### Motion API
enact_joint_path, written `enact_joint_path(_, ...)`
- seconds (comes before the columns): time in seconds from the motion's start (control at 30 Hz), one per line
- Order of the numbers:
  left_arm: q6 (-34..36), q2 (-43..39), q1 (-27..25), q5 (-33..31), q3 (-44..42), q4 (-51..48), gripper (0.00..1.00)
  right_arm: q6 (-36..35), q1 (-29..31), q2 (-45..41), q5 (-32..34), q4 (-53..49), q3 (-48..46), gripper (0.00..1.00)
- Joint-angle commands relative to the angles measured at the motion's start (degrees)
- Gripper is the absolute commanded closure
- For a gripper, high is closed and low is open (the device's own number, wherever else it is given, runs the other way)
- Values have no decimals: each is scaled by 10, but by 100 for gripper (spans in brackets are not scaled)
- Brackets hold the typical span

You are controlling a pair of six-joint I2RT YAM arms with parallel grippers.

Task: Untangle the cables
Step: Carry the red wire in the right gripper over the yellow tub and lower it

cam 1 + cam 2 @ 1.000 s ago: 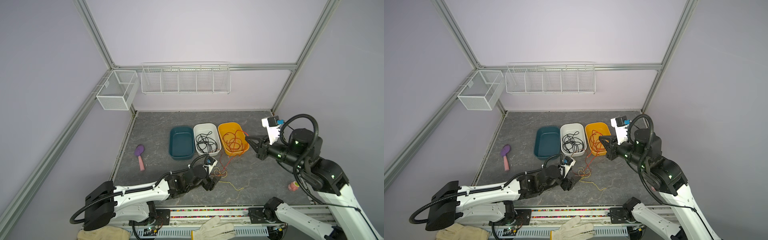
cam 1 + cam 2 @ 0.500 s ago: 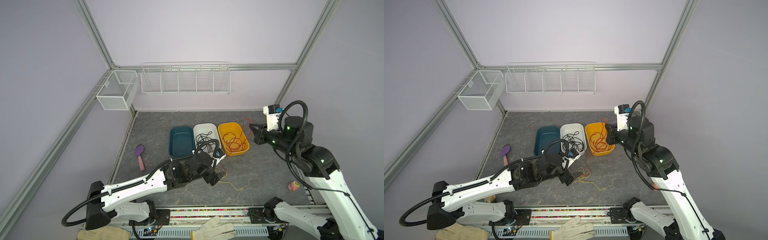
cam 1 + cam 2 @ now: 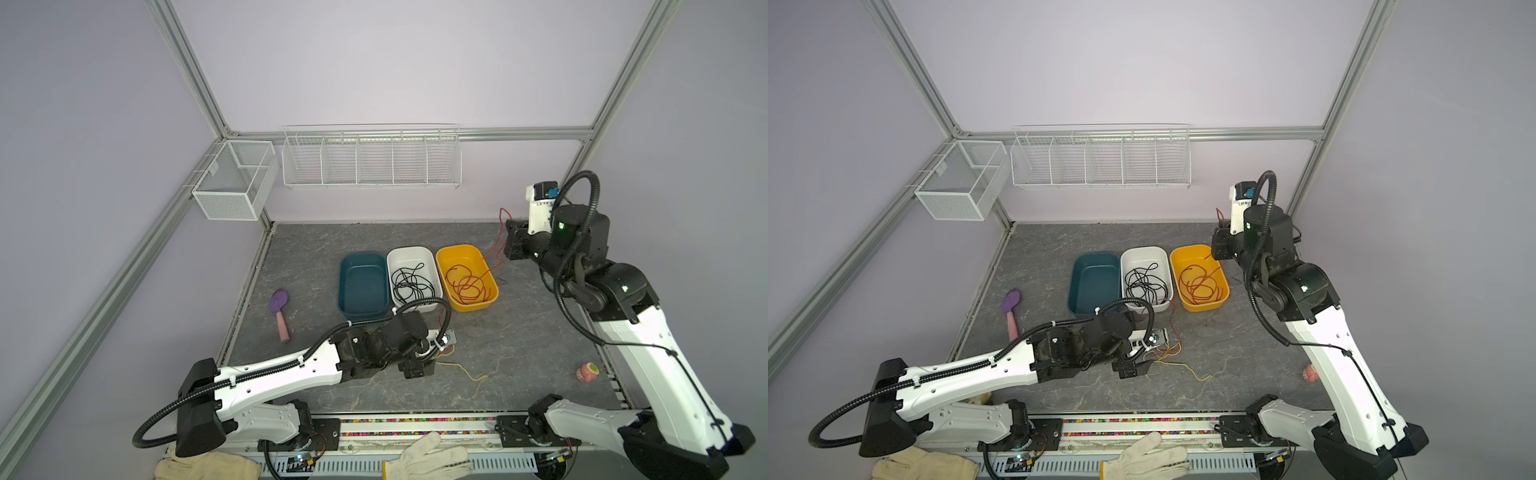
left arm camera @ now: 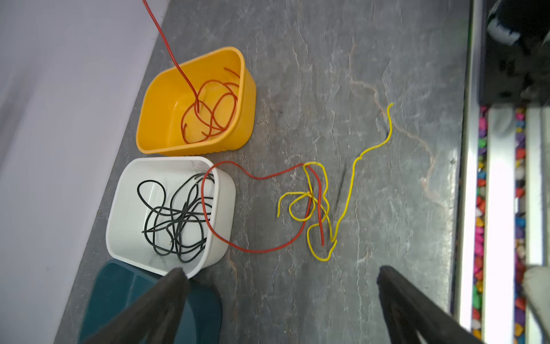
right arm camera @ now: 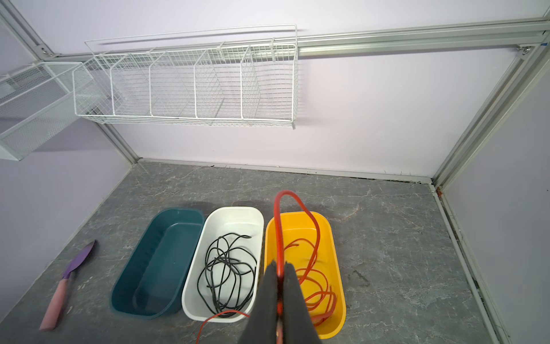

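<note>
My right gripper [image 5: 279, 266] [image 3: 508, 242] is shut on a red cable [image 5: 278, 226], held up behind the yellow tub [image 3: 490, 299]. The cable arcs down to a red coil [image 3: 467, 284] in that tub. Black cables [image 4: 178, 217] lie in the white tub [image 3: 411, 252]. On the floor a yellow cable [image 4: 351, 178] [image 3: 467, 371] is tangled with a red strand [image 4: 262, 177] that loops over the white tub's corner. My left gripper [image 4: 281, 272] [image 3: 1133, 368] is open just short of that tangle, nothing between its fingers.
An empty teal tub [image 3: 361, 291] stands left of the white one. A purple and pink trowel [image 3: 280, 311] lies at the left, a small pink object [image 3: 587, 371] at the right. Wire baskets [image 3: 372, 160] hang on the back wall. Gloves [image 3: 424, 457] lie on the front rail.
My left gripper's jaws have opened wider over the tangle. My right gripper has risen and drawn back toward the wall with the red cable.
</note>
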Motion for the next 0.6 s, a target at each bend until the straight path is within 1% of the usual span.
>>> enact_joint_path(0.0, 80, 4, -1, -51, -42, 72, 1, -23, -9, 30, 33, 21, 18, 94)
enact_joint_path(0.07, 91, 2, 0, -63, -70, 112, 1, -23, -15, 50, 33, 26, 27, 94)
enact_joint_path(0.17, 59, -12, 3, -58, -114, 190, 1, -29, -19, 77, 43, 37, 33, 94)
enact_joint_path(0.27, 73, -12, 3, -46, -161, 254, 1, -34, -23, 101, 54, 48, 34, 94)
enact_joint_path(0.37, 94, 9, 3, -29, -160, 251, 1, -30, -25, 123, 57, 61, 27, 94)
enact_joint_path(0.57, 92, 35, 3, -44, -129, 217, 1, -30, -24, 155, 59, 81, 10, 94)
